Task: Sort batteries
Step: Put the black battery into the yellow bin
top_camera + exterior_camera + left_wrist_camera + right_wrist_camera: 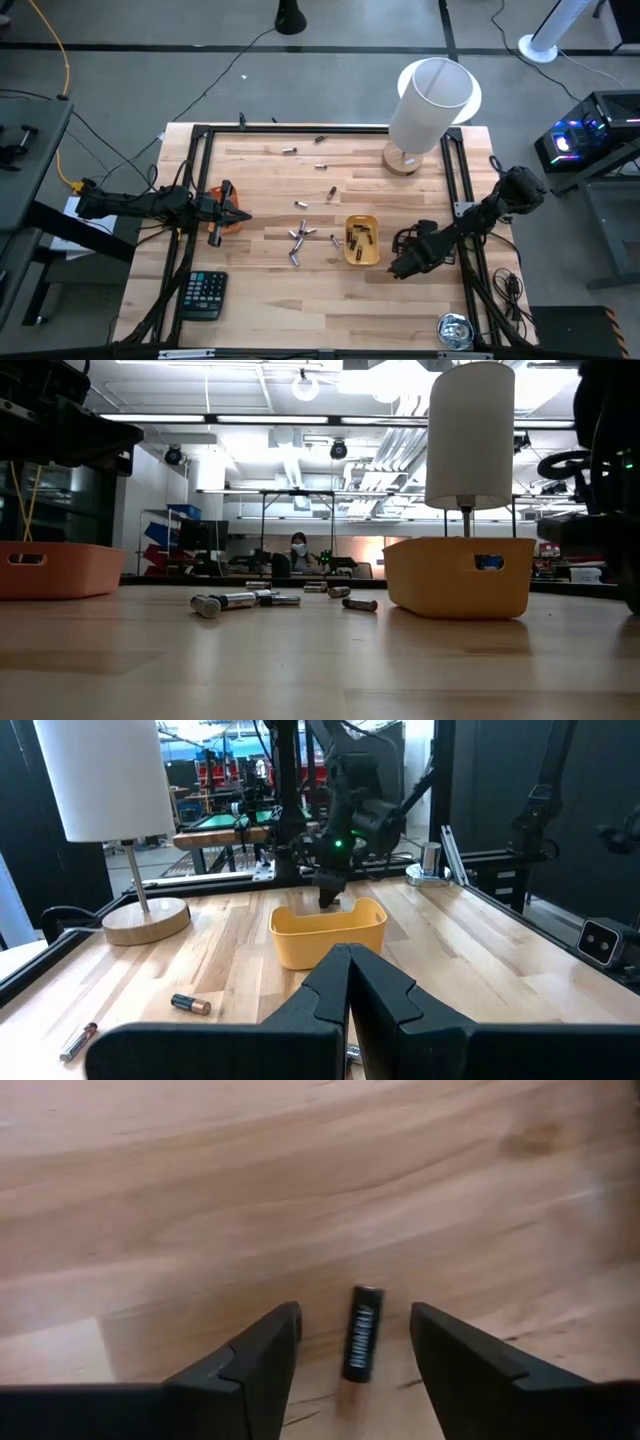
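The right gripper's [355,1342] two dark fingers [250,1365] are spread apart and straddle a small black cylindrical battery [363,1333] that lies flat on the pale wooden tabletop [300,1190], clear of both fingers. From above, this gripper sits low over the table just beside the right edge of the small yellow plastic tray [361,240], which has several batteries in it. The left gripper [349,970] has its dark fingers pressed together with nothing between them; it hovers near the table's left side over the small orange plastic tray [232,212]. A loose cluster of silvery-grey batteries [298,242] lies on the wood between the two trays, and more single batteries [329,192] are scattered farther back. A white-shaded lamp on a round wooden base [428,110] stands at the far right corner, and a black calculator [204,294] rests at the near left.
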